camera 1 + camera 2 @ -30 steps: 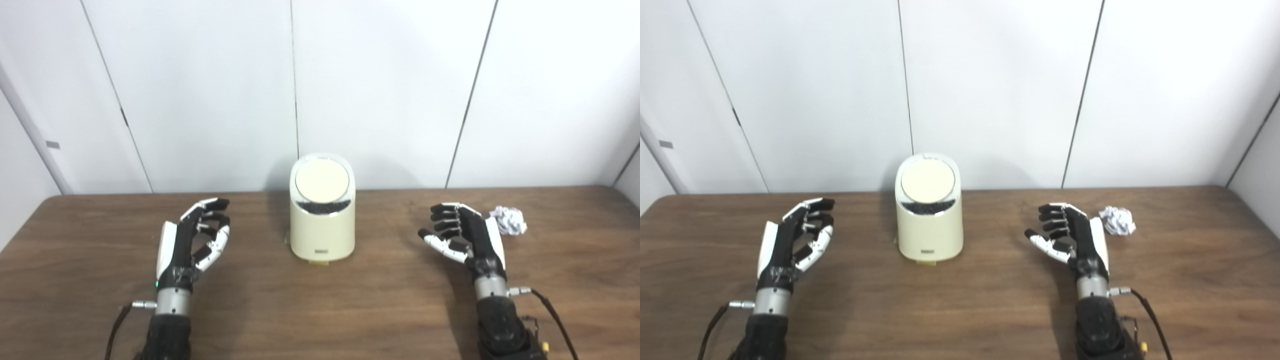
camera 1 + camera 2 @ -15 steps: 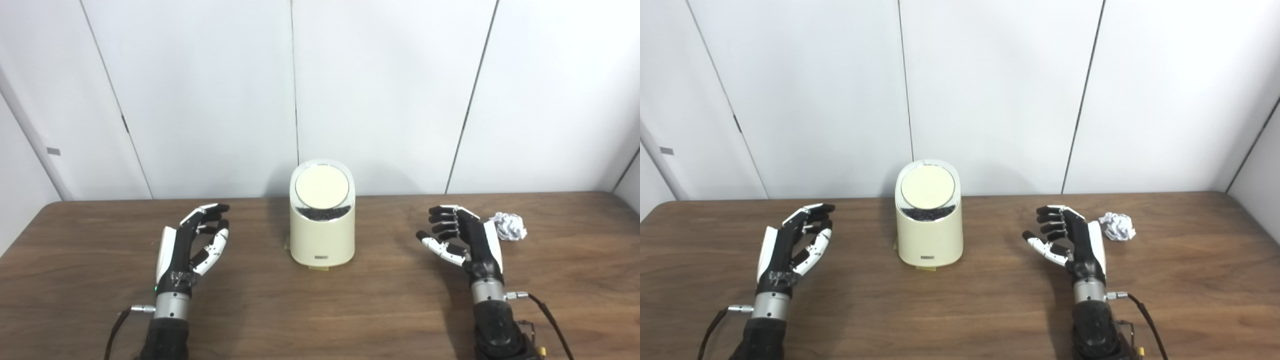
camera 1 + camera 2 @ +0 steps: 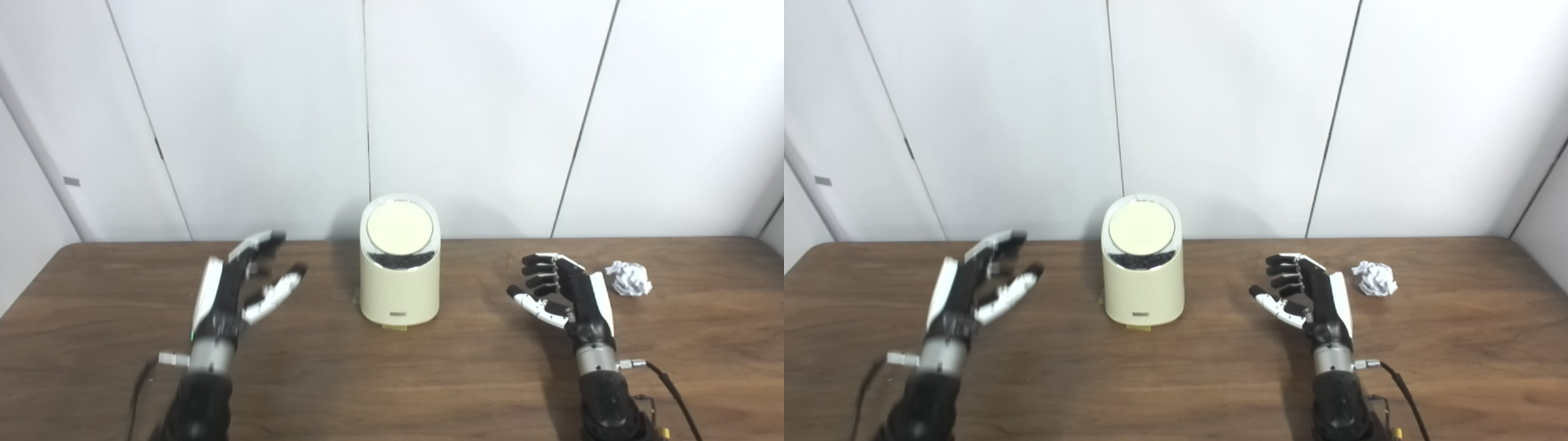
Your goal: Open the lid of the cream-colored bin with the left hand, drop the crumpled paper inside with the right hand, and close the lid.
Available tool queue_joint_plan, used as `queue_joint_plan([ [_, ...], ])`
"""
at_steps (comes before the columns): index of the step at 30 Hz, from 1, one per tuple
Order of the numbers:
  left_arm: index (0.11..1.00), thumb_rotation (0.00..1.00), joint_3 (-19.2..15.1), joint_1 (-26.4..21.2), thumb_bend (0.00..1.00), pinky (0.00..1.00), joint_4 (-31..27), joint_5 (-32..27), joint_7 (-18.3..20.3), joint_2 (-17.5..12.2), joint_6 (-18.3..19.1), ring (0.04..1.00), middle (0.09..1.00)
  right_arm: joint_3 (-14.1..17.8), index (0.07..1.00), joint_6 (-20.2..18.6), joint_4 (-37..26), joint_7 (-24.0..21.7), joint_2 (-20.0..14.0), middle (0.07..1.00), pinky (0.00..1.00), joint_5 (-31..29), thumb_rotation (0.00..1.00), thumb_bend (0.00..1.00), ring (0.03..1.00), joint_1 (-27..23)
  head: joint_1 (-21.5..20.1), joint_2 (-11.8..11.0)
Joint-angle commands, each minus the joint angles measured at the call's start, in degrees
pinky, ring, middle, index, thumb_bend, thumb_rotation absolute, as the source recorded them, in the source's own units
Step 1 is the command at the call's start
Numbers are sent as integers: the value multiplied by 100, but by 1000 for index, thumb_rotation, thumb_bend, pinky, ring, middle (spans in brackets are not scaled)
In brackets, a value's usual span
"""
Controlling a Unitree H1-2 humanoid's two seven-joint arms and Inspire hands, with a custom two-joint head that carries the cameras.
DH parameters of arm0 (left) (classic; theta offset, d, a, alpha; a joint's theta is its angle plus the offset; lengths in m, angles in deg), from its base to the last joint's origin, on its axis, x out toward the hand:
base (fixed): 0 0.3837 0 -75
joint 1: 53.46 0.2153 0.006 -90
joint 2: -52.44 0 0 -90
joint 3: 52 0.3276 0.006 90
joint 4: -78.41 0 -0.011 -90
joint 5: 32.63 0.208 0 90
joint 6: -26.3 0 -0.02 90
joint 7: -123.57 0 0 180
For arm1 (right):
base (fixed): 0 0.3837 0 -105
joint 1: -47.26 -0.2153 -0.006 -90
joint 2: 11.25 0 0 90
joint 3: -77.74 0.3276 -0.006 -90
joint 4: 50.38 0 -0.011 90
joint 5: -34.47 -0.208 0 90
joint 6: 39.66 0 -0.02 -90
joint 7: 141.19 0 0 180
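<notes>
Plainly nothing is done yet. On the table (image 3: 392, 392), the cream-colored bin (image 3: 399, 288) stands mid-width near the back edge, its round lid (image 3: 399, 228) seemingly shut, though a dark gap shows below it. The left hand (image 3: 236, 294), released with fingers spread and blurred, hangs well left of the bin. The right hand (image 3: 566, 295) is loosely curled, empty. The crumpled paper (image 3: 629, 278) lies just beyond it toward the back right corner.

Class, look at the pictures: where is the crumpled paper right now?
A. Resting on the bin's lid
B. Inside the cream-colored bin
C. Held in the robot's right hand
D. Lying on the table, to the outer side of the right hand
D: the crumpled paper lies on the table, apart from the open right hand.
</notes>
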Motion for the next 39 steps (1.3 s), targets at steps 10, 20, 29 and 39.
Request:
queue_joint_plan([
  [10, 846, 577, 497, -1400, 1000, 652, -495, 538, 487, 155, 1066, 775, 809, 13, 588, 96, -224, 4, -22, 576, 466, -16, 65, 392, 531, -40, -16, 21],
  [20, 854, 484, 1151, -1992, 1000, 628, -92, 1351, 635, 220, 1383, 799, 858, 19, 591, 23, -295, -36, -18, 581, 471, -22, 52, 395, 536, -11, -64, 39],
  [29, 856, 437, 1509, -2234, 1000, 680, 614, 1786, 536, 316, 1320, 838, 895, 21, 595, -37, -364, -59, 30, 588, 479, -79, 65, 390, 542, 18, -88, 52],
  [39, 870, 446, 1535, -2264, 1000, 751, 938, 1860, 434, 261, 995, 886, 914, -12, 596, -53, -354, -50, 9, 598, 479, -7, 80, 385, 554, 17, -67, 54],
])
